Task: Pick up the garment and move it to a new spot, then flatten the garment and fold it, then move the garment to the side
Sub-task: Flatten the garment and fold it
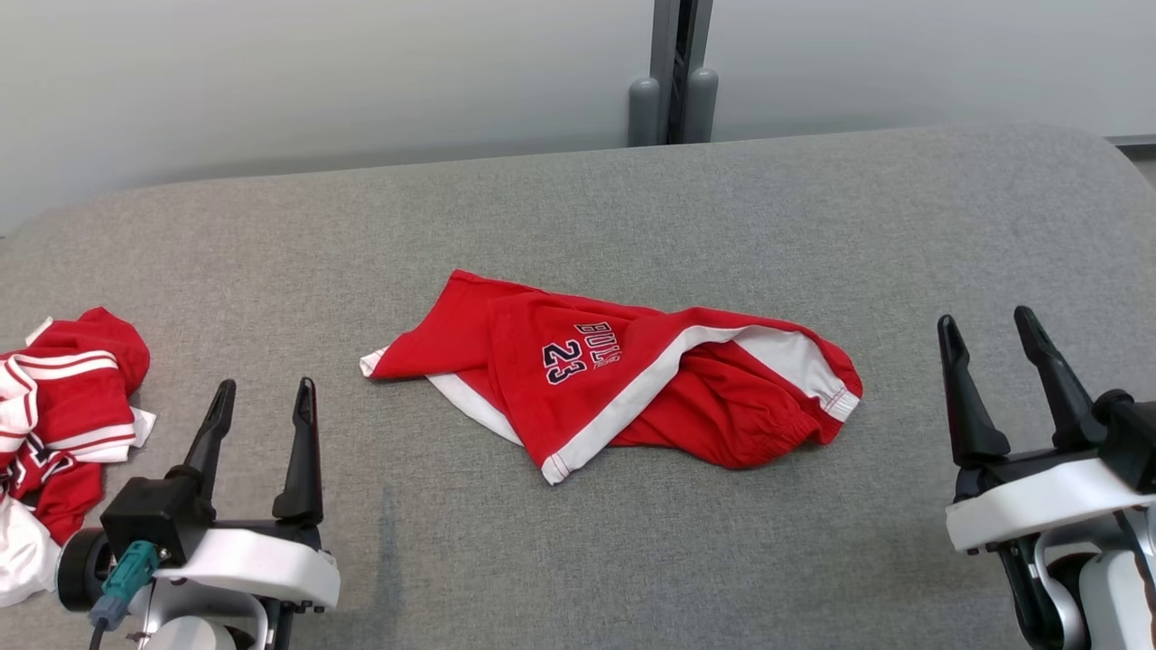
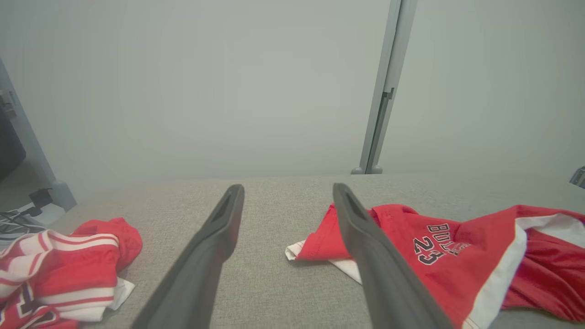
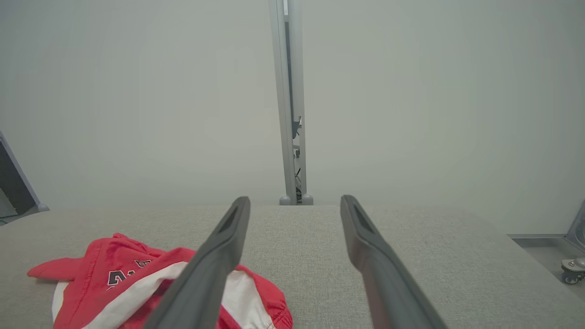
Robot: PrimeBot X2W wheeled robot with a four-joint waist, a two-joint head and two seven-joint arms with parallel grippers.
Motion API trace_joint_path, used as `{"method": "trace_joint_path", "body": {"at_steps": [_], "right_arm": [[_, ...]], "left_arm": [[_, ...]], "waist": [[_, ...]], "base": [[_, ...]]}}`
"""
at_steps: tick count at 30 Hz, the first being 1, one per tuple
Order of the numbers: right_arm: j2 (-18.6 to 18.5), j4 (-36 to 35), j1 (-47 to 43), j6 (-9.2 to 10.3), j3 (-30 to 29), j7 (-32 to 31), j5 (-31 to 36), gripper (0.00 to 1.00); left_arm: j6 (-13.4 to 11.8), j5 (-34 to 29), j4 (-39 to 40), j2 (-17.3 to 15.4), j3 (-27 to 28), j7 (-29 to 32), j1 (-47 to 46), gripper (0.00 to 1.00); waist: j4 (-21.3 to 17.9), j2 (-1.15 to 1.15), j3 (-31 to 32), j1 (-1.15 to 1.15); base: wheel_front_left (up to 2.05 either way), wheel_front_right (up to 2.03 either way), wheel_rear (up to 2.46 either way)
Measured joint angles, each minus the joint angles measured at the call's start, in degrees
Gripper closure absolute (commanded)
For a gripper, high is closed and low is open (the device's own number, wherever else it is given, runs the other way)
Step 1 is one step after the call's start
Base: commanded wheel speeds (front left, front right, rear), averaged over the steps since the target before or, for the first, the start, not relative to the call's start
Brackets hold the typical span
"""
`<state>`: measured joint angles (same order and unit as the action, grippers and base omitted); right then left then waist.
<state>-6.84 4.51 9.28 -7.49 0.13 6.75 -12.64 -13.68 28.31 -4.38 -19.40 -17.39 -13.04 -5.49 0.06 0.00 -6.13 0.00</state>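
The garment (image 1: 623,379) is a pair of red shorts with white trim and "BULLS 23" printed on it, lying crumpled in the middle of the grey table (image 1: 578,208). It also lies at the right in the left wrist view (image 2: 452,260) and at the lower left in the right wrist view (image 3: 137,283). My left gripper (image 1: 265,397) stands open at the lower left, apart from the garment. At the lower right my right gripper (image 1: 987,327) is open too, well clear of the cloth. Nothing sits between the fingers of either one.
A second red and white striped garment (image 1: 63,424) lies bunched at the table's left edge (image 2: 64,269). A grey post (image 1: 677,72) rises behind the table's far edge against a pale wall. Bare grey cloth surface surrounds the shorts.
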Motion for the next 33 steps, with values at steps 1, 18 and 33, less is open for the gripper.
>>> {"method": "trace_joint_path", "body": {"at_steps": [1, 18, 33], "right_arm": [[0.15, -0.11, -0.33, 0.0, -0.04, -0.07, -0.03, 0.0], [0.98, -0.37, -0.42, 0.0, 0.71, -0.93, -1.02, 0.0], [1.64, 2.65, 1.03, 0.0, 3.32, -0.09, -1.97, 0.0]], "left_arm": [[-0.01, 0.0, -0.02, -0.01, -0.12, 0.21, 0.2, 0.0], [2.94, -1.3, 0.79, 0.54, -6.02, 5.28, -4.49, 0.0], [10.68, 2.44, -10.69, 7.04, -16.5, 14.86, -6.89, 0.0]], "waist": [[0.04, 0.0, 0.1, 0.0], [-0.45, 0.0, -1.82, 0.0], [-5.05, 0.0, -6.45, 0.0]], "base": [[0.0, 0.0, 0.0], [0.0, 0.0, 0.0], [0.0, 0.0, 0.0]]}}
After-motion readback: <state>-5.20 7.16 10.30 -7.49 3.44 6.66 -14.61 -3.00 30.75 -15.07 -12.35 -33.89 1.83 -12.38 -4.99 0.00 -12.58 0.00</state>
